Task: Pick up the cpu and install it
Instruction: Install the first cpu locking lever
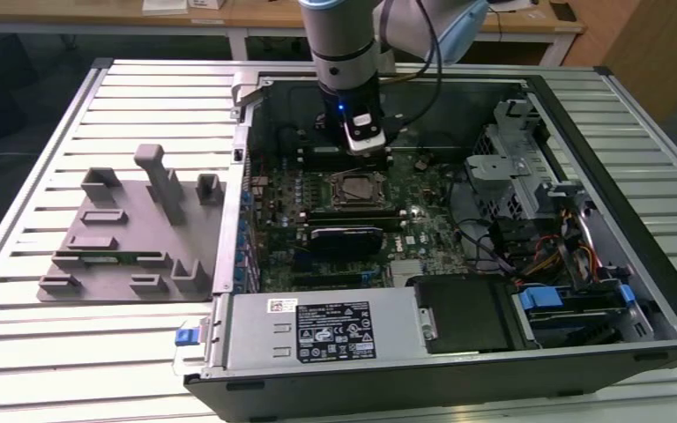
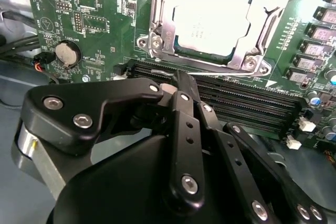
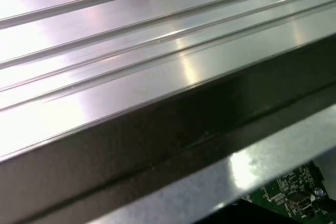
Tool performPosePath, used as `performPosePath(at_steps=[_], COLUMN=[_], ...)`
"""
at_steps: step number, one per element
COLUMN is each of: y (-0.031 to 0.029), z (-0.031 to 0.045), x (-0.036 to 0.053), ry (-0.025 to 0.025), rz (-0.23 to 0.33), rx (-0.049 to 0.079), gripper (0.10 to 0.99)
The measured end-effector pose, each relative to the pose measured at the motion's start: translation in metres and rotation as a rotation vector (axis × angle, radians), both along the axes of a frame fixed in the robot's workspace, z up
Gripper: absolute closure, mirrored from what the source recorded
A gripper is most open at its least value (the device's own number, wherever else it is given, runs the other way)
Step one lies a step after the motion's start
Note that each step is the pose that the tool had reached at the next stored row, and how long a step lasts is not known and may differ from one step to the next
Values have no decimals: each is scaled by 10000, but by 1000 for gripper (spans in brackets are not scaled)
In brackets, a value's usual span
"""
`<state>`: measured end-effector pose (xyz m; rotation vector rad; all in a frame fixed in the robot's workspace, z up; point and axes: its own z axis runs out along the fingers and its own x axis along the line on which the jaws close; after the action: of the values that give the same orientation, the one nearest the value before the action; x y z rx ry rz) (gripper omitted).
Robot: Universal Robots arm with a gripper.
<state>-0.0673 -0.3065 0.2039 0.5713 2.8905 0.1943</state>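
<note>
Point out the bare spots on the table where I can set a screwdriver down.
The ribbed table is bare in front of the grey holder tray, and again between the tray and the table's far edge. The open computer case is crowded with board, cables and drives; the gripper hangs above the memory slots beside the cpu there.

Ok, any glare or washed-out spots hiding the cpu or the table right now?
In the second wrist view the cpu top is blown out pale by glare; in the first wrist view bright streaks wash the ribbed table; the exterior view is evenly lit, the case interior dim.
</note>
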Motion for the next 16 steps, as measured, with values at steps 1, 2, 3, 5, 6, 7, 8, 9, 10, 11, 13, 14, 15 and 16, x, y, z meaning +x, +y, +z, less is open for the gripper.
performPosePath(at_steps=[1, 2, 3, 5, 6, 7, 8, 9, 10, 11, 13, 14, 15, 16], y=[0, 0, 0, 0, 0, 0, 0, 0, 1, 0, 0, 0, 0, 0], z=[-4, -8, -10, -10, -10, -11, -13, -16, -20, -24, -34, -39, -43, -48], x=[-1, 0, -1, -1, -1, -1, -1, -1, -1, -1, -1, -1, -1, -1], ry=[1, 1, 2, 3, 2, 1, 1, -4, -8, -13, -25, -29, -32, -35], rz=[-30, -55, -73, -77, -77, -77, -78, -78, -78, -77, -77, -77, -77, -77], rx=[0, 0, -1, -4, -3, -2, -3, -9, -22, -35, -54, -65, -77, -88], gripper=[980, 980, 980, 980, 980, 980, 980, 980, 980, 980, 980, 980, 980, 980])
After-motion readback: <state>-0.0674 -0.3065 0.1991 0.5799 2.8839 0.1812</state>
